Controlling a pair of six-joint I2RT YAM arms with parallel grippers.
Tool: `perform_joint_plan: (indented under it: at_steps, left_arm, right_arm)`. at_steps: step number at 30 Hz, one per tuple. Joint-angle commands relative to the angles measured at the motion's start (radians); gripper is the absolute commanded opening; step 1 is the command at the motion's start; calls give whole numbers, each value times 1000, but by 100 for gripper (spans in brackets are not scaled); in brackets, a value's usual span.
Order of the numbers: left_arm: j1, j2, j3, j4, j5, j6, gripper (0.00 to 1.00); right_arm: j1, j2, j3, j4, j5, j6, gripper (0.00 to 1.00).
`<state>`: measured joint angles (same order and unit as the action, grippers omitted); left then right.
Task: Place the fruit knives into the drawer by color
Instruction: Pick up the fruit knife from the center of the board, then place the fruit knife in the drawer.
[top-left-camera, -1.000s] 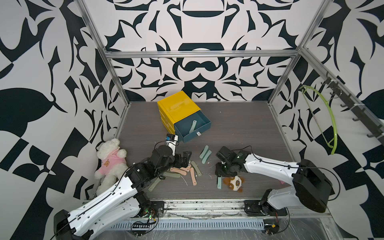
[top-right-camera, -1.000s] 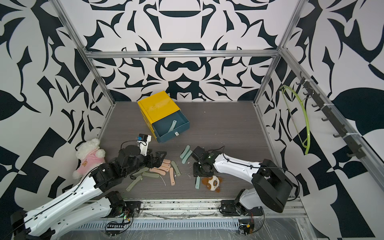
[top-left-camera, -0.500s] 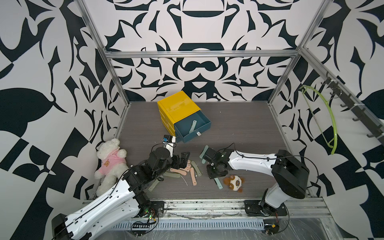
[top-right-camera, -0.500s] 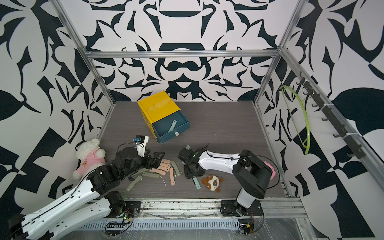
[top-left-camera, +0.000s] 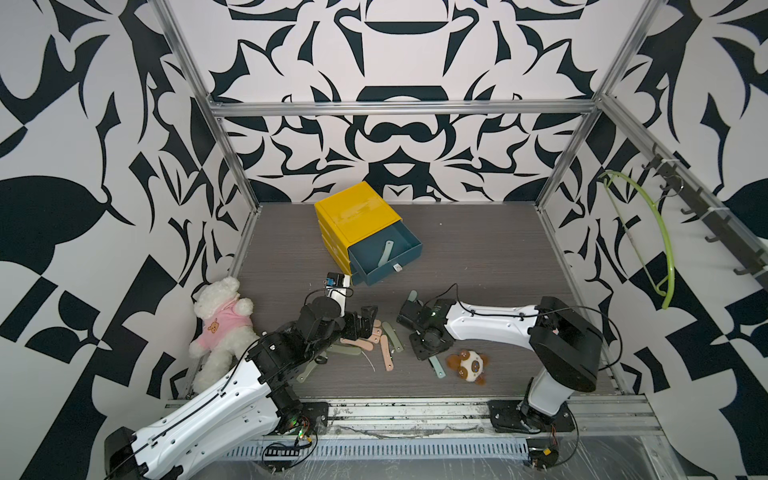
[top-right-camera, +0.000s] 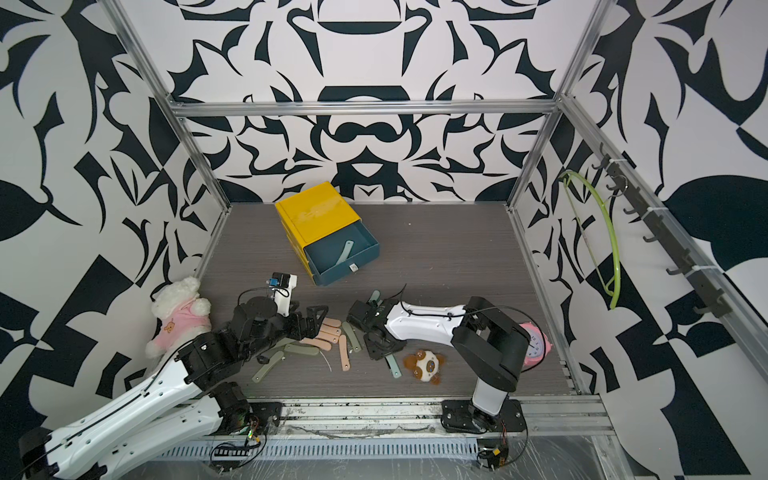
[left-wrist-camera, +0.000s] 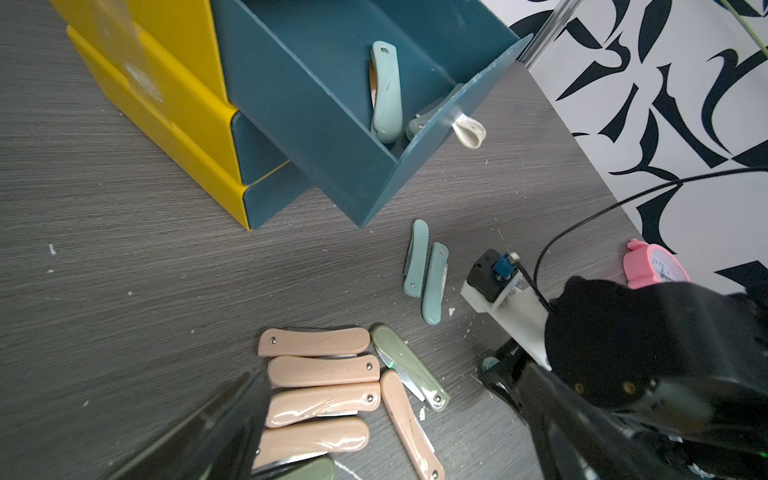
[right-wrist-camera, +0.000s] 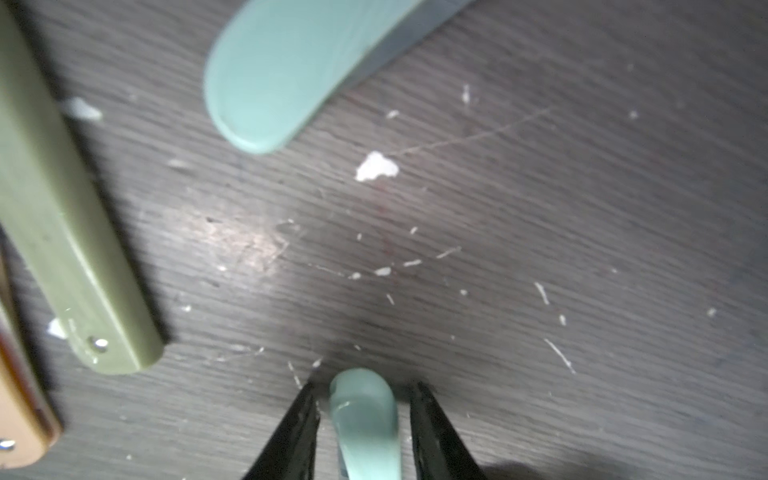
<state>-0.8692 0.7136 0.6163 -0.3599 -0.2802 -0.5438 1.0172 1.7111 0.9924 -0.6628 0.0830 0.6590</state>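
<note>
Although the top drawer (top-left-camera: 405, 247) of the yellow cabinet (top-left-camera: 357, 216) stands pulled out with at least one teal knife (left-wrist-camera: 386, 91) inside, most of the sorting remains. The peach knives (left-wrist-camera: 316, 340), an olive knife (left-wrist-camera: 409, 365) and a teal pair (left-wrist-camera: 415, 257) lie on the table (top-left-camera: 478, 249) between the arms.

The right gripper (right-wrist-camera: 361, 390) straddles a loose teal knife (right-wrist-camera: 365, 432) lying flat, with a sliver of gap on each side, so it isn't pinched yet. The left gripper (top-left-camera: 368, 323) hangs spread wide over the peach row, holding nothing.

The knives are slim, glossy and slightly curved (folded, with a rivet at one end).
</note>
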Motion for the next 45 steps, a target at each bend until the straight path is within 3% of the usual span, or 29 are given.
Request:
perform_joint_plan:
  at_steps: [1, 12, 27, 36, 45]
  left_arm:
    - [-1, -6, -6, -10, -14, -1, 99]
    - [-1, 1, -7, -13, -18, -10, 99]
    - [-1, 11, -21, -8, -23, -42, 99]
    - [-1, 3, -42, -8, -45, -63, 99]
    - [-1, 0, -36, -18, -38, -84, 99]
  right_arm:
    - [10, 31, 0, 13, 8, -12, 36]
    - [9, -4, -34, 67, 48, -20, 21]
    - [8, -321, -27, 236, 230, -76, 16]
    - [-26, -396, 205, 338, 255, -183, 15]
    - [-165, -191, 531, 472, 167, -200, 16]
